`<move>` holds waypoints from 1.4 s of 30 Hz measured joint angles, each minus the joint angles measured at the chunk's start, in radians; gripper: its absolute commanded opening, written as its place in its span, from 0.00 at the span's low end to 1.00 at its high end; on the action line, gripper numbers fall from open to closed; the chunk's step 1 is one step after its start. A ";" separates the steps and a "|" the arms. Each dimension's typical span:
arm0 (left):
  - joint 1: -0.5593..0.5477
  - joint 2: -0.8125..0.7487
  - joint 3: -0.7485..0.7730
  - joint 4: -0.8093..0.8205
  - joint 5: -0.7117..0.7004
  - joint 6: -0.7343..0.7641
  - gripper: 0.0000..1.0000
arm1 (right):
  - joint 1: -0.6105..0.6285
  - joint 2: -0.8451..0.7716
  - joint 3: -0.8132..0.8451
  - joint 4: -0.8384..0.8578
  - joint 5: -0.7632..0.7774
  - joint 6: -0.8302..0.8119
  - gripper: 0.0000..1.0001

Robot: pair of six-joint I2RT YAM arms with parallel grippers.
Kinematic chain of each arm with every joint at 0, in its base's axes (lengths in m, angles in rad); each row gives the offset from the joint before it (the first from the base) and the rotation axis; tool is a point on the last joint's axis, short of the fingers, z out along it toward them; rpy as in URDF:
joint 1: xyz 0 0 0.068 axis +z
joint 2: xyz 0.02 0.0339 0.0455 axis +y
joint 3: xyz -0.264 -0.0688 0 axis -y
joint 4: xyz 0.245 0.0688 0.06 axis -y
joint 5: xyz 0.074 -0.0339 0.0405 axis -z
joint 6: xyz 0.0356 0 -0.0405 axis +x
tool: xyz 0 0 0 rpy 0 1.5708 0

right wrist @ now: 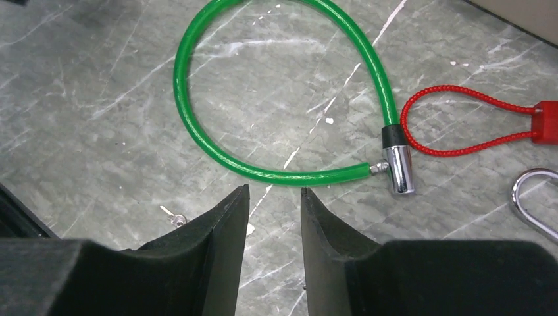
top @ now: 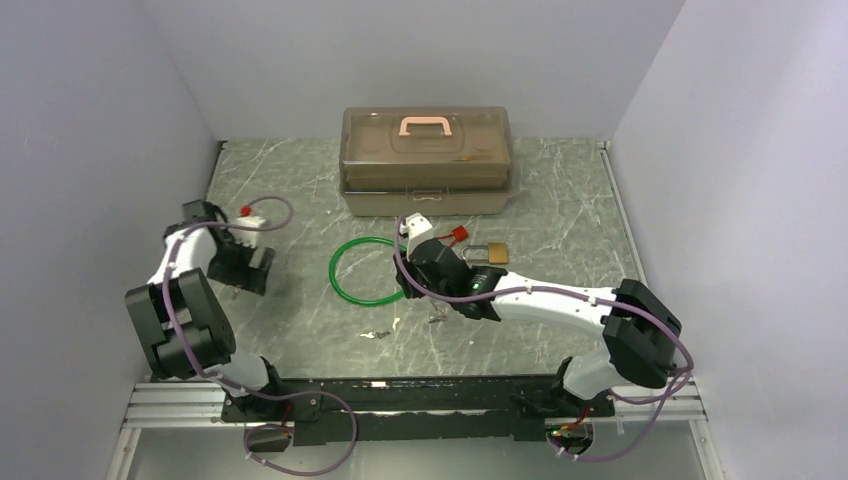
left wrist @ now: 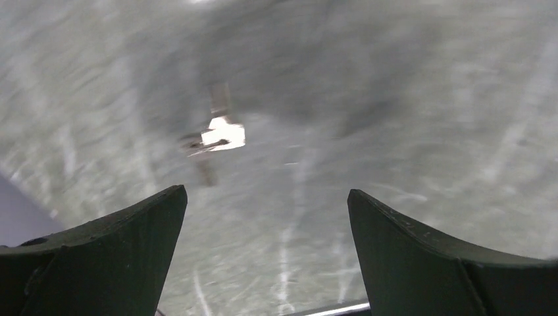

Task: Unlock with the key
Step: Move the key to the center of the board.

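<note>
In the blurred left wrist view a small bright silver piece [left wrist: 222, 135], seemingly the key, lies flat on the table ahead of my fingers. My left gripper [left wrist: 266, 191] is open wide and holds nothing; in the top view it hovers at the table's left [top: 248, 272]. The brass padlock [top: 497, 252] lies mid-table, and its steel shackle [right wrist: 536, 197] shows at the right wrist view's edge. My right gripper [right wrist: 275, 189] hangs just short of the green cable [right wrist: 197, 131], its jaws a narrow gap apart with only table between them.
The cable's silver tip [right wrist: 399, 169] and a red tag on red wire [right wrist: 546, 122] lie close to the padlock. A tan lidded box [top: 427, 160] stands at the back. Tiny metal bits [top: 378, 334] lie near the front, and another [right wrist: 174, 217] left of my right fingers.
</note>
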State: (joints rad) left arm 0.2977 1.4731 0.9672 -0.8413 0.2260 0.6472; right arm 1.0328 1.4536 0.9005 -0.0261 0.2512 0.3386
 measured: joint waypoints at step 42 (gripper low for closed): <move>-0.074 0.100 -0.090 0.194 -0.008 0.122 0.07 | 0.010 -0.033 -0.077 0.013 -0.006 0.013 0.15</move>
State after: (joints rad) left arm 0.2237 1.5730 0.8776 -0.6476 0.2176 0.7692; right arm 1.0424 1.4204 0.8238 -0.0132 0.2451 0.3519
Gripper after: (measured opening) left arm 0.227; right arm 0.160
